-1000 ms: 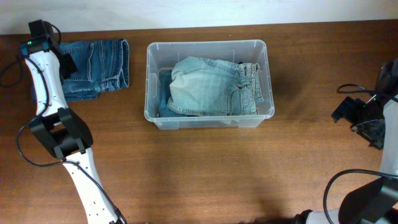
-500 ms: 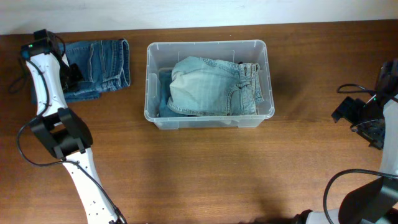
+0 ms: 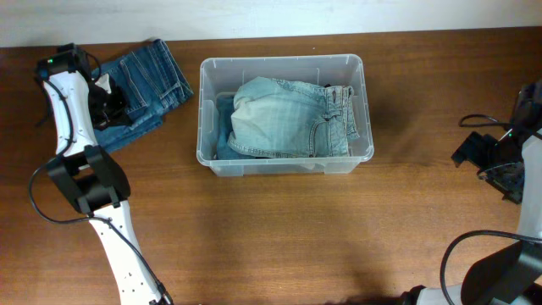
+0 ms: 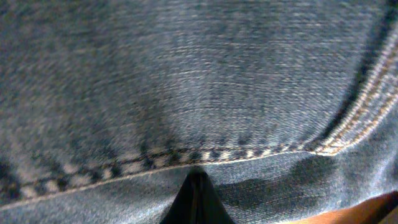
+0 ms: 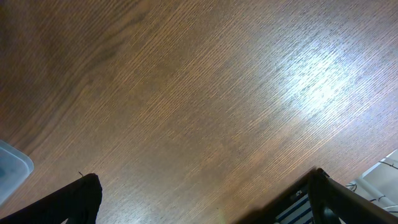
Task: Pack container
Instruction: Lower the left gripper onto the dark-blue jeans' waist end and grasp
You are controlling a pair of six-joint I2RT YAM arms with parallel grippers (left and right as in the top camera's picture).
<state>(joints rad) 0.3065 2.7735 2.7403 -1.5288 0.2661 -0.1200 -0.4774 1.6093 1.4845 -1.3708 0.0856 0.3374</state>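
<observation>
There is one container [image 3: 279,59], a clear plastic bin, and it stands in the middle of the table [image 3: 296,229], a little toward the far edge. Two pairs of jeans can be counted. One pair of light blue jeans [image 3: 292,119] lies folded inside the container and fills most of it. Under it, at the left wall, some darker blue cloth [image 3: 222,127] shows, but what it is I cannot tell. One pair of dark blue jeans [image 3: 148,80] lies outside on the table, left of the container and tilted.

There are two pincers. The left pincer [image 3: 106,106] is closed together on the dark blue jeans at their left part; in its wrist view the denim fills nearly everything. The right pincer [image 5: 205,177] has its two fingers wide apart over bare table, well apart from the container on the right side, holding nothing.
</observation>
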